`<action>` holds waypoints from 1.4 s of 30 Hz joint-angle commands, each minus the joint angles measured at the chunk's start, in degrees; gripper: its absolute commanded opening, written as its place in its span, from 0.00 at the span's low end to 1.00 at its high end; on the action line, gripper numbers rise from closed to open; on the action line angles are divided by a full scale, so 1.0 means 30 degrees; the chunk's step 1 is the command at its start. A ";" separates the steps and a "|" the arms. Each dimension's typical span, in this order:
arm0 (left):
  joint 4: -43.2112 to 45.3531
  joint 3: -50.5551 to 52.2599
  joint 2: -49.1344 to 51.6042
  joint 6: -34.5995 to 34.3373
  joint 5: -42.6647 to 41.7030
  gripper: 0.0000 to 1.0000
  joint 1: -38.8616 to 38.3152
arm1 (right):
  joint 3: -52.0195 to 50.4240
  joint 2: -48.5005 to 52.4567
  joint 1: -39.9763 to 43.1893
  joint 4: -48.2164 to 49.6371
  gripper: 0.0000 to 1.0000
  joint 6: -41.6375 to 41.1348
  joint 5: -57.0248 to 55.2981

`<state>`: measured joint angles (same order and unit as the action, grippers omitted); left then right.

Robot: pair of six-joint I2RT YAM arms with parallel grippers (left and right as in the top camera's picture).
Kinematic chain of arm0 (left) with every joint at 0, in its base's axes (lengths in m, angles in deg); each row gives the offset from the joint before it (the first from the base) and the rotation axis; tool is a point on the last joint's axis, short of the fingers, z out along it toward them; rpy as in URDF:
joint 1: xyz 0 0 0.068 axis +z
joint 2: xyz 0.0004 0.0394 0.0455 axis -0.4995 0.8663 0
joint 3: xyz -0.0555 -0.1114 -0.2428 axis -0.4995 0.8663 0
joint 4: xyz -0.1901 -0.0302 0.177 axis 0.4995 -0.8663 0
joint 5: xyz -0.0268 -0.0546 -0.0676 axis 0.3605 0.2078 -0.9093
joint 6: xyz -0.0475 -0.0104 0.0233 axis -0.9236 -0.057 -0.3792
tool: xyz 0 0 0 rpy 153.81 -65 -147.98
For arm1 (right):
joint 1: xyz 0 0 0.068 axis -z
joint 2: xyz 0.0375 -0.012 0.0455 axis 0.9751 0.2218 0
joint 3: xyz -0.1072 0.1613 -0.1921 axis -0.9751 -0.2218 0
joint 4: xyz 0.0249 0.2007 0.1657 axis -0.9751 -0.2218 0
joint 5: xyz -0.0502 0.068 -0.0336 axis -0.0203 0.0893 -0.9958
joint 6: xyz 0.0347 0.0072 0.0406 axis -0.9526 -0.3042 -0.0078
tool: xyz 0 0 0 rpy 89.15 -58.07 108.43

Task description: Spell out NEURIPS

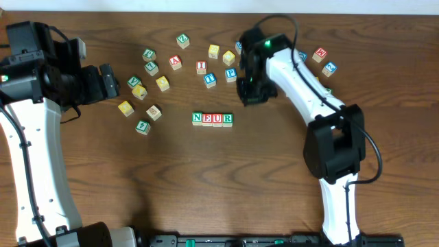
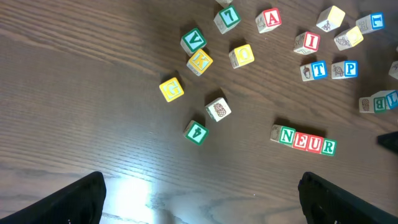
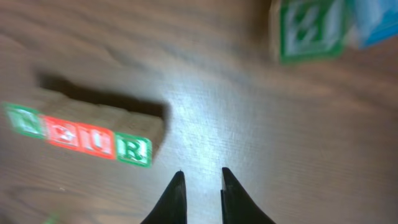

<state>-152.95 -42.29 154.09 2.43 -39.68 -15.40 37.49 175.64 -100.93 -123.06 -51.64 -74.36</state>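
Note:
Four cubes stand in a row reading N E U R (image 1: 212, 119) at the table's middle; the row also shows in the left wrist view (image 2: 305, 142) and the right wrist view (image 3: 81, 135). The red I cube (image 1: 201, 66) (image 2: 307, 42) and the blue P cube (image 1: 231, 73) (image 2: 346, 69) lie loose behind the row. Several yellow-faced cubes, such as one (image 1: 214, 51), lie among them; no S can be read. My right gripper (image 1: 248, 96) (image 3: 201, 177) hovers just right of the R, slightly open and empty. My left gripper (image 1: 113, 79) (image 2: 200, 190) is wide open and empty at the left.
Other loose cubes lie at the back: T (image 2: 317, 70), A (image 1: 175, 61), V (image 2: 193, 41), K (image 2: 199, 61), a yellow G (image 1: 125, 108), a green cube (image 1: 142, 127). More cubes sit right of the right arm (image 1: 319, 54). A green cube (image 3: 308, 28) is near the right gripper.

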 commanded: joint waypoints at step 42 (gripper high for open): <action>0.0532 -0.0444 -0.0131 -0.0022 -0.0226 0.98 0.0051 | 0.5209 0.0816 0.0998 0.2681 0.55 0.0903 -0.2120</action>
<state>-151.44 -42.29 154.09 2.43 -39.68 -15.40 52.18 175.95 -97.15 -116.28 -49.63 -82.69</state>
